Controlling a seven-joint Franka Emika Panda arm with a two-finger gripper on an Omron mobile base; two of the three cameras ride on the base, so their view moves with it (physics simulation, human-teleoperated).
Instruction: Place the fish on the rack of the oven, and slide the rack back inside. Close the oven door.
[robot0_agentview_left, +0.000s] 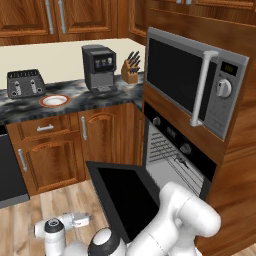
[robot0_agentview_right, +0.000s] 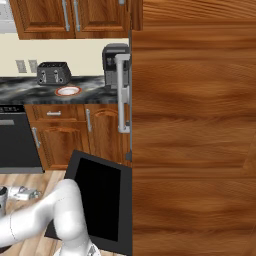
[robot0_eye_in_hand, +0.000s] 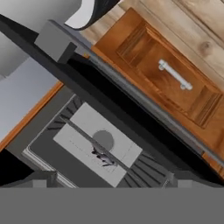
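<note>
Fish (robot0_eye_in_hand: 103, 156) first: in the hand view I see it as a small dark shape lying on a thin bar of the rack (robot0_eye_in_hand: 70, 123), over the pale grey plate with a round disc at the back of the oven cavity. From the left base view the fish (robot0_agentview_left: 181, 161) is a dark speck on the silver wire rack (robot0_agentview_left: 162, 147), which sits within the opening of the oven (robot0_agentview_left: 170, 132) just under its row of round knobs. I cannot tell from that view how far in the rack sits.

My tool (robot0_eye_in_hand: 111, 181) stands wide: its two dark tips rise far apart at the bottom of the hand view, with nothing between them and well apart from the fish.

The oven door (robot0_agentview_left: 125, 195) hangs fully open, its black glass panel dropped forward, low over the wooden floor; in the right base view the door (robot0_agentview_right: 97, 200) juts out from the brown cabinet wall beside my white arm.

Above the oven sits the grey-framed microwave (robot0_agentview_left: 185, 80). Off to the left, the marble table (robot0_agentview_left: 75, 97) carries a toaster (robot0_agentview_left: 25, 82), a red-rimmed plate (robot0_agentview_left: 54, 101), a coffee machine (robot0_agentview_left: 99, 67) and a knife block (robot0_agentview_left: 131, 72).
</note>
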